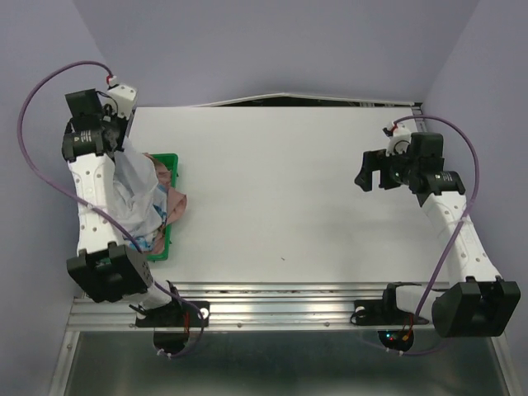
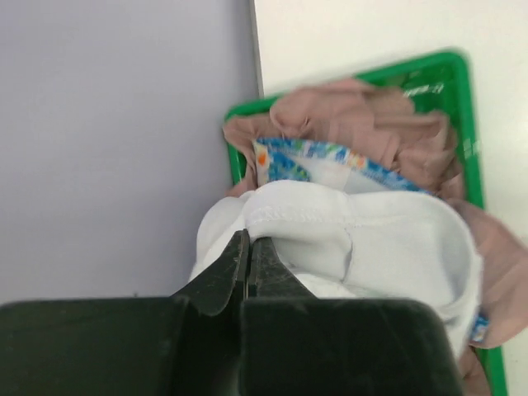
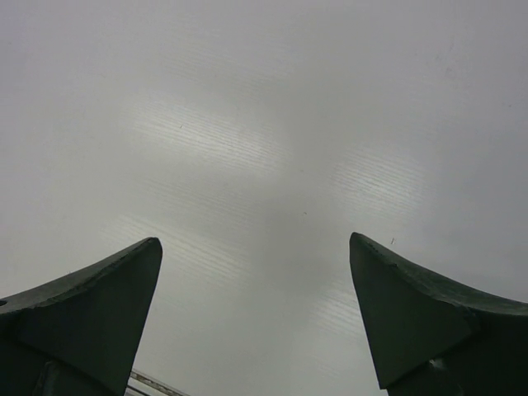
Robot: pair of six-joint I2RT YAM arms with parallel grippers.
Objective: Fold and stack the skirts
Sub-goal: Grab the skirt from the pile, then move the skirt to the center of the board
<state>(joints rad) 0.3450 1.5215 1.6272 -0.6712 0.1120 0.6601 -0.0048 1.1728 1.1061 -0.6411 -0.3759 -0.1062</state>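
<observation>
Site: white table [image 1: 289, 190], matte, faint linear sheen in the right wrist view [image 3: 264, 124]. A few tiny dark specks on the surface. Pale lavender walls [image 1: 272, 41] close it in on the far side and on both flanks; the left wall [image 2: 124, 140] meets the table edge just beside the tray. A dark narrow gap [image 1: 330, 101] runs along the far edge where table meets wall. A ribbed metal rail [image 1: 280, 305] runs along the near edge and carries both arm bases.

Green tray [image 1: 171, 158] sits at the table's left edge, rim bright in the left wrist view [image 2: 462, 91].

Left gripper [image 2: 247, 241]: fingers pressed together, pinching the hem of the white skirt [image 2: 371, 239]. From above, that skirt [image 1: 132, 186] hangs in a loose drape below the gripper [image 1: 124, 144], over the tray.

Pink skirt [image 2: 363, 115] lies bunched in the tray, spilling over the rim onto the table [image 1: 176, 202]. Blue flowered skirt [image 2: 322, 157] lies between pink and white, only a strip showing.

Right gripper [image 1: 373, 173]: over bare table on the right side, well apart from the cloth. Fingers spread wide [image 3: 254, 241], nothing between them.
</observation>
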